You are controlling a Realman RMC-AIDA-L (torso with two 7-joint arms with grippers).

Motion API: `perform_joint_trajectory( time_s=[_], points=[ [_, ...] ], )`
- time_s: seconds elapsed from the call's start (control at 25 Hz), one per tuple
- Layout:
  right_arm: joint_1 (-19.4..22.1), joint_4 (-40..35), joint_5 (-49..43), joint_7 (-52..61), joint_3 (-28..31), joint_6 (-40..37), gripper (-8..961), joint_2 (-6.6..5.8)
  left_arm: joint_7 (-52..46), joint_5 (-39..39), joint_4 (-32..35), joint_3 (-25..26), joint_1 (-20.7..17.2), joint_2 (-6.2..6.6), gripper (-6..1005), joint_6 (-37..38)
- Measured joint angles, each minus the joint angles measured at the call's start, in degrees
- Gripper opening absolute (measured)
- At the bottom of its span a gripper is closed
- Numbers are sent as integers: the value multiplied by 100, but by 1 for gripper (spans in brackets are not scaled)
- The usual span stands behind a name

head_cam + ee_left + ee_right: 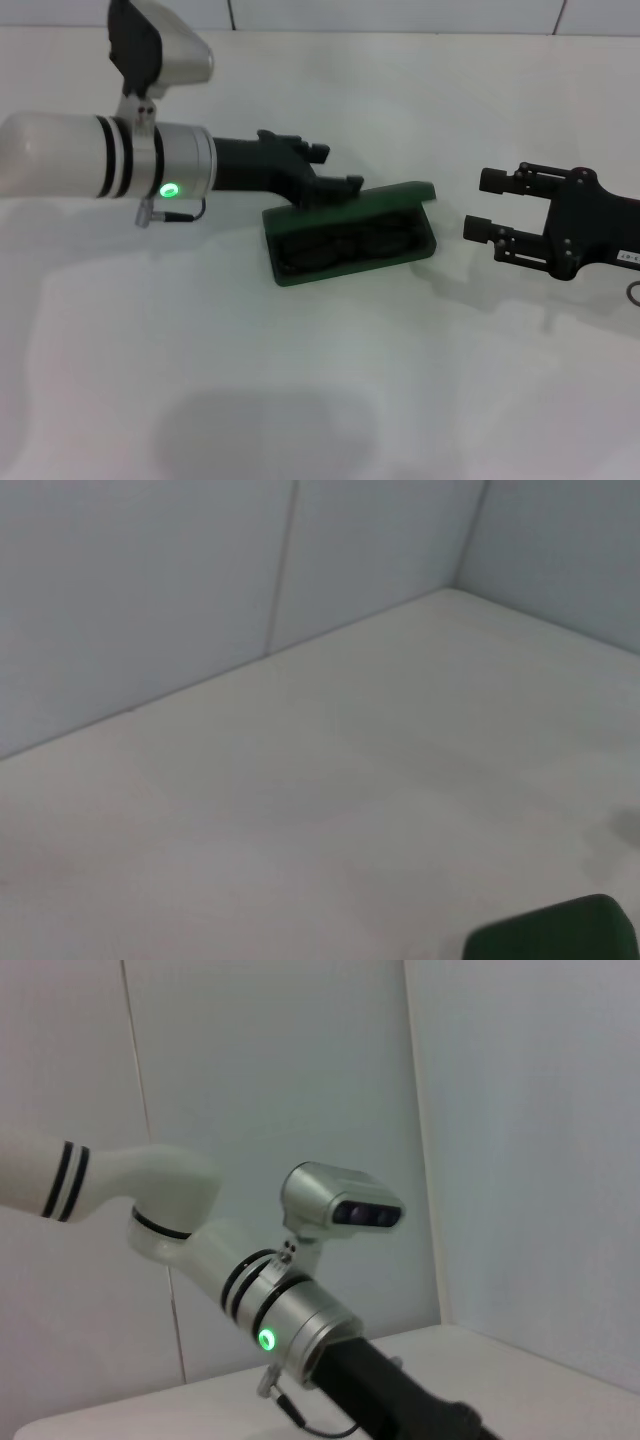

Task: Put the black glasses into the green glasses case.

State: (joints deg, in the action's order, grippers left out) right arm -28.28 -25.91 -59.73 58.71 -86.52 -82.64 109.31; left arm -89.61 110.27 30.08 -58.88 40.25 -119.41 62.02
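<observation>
The green glasses case point(352, 262) lies open in the middle of the table, its lid point(398, 193) raised at the back. The black glasses point(340, 244) lie inside it on the dark lining and are hard to tell from it. My left gripper point(335, 168) is open and sits right behind the lid's left end, touching or nearly touching its top edge. A corner of the green case point(555, 935) shows in the left wrist view. My right gripper point(482, 204) is open and empty, a short way to the right of the case.
The white table point(320, 400) reaches to a pale wall point(150, 590) at the back. The left arm's white forearm point(60, 155) and wrist camera point(160, 50) stretch across the upper left. The right wrist view shows the left arm point(300, 1325).
</observation>
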Motion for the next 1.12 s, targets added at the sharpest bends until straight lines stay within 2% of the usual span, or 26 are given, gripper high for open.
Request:
perform_joint_trajectory(
  time_s=[0.28,0.4,0.52,0.68,0.8,0.92,1.12],
  points=[
    [-12,10,0,1,2,64,602,9,431,-12,-28,-182,-166,-30,724,-3],
    [-21,-4,1,6,-12,68,603,11,598,-318,-3,-171,-252,-29,724,87],
    [-92,-20,-187,8,-33,-110,603,23,857,-930,95,-137,-416,78,724,808],
    [-183,-123,-551,9,-16,-362,604,108,1247,-1503,437,-129,-777,324,723,2667],
    [-177,-259,-644,9,-7,-394,604,171,1866,-1819,580,-125,-1159,454,722,3615],
    [-171,-309,-654,-3,-5,-399,605,206,2521,-1913,591,-124,-1483,478,722,4080],
    [-180,-363,-663,-53,-5,-395,606,223,2990,-1894,594,-147,-1719,434,722,4338]
  ],
)
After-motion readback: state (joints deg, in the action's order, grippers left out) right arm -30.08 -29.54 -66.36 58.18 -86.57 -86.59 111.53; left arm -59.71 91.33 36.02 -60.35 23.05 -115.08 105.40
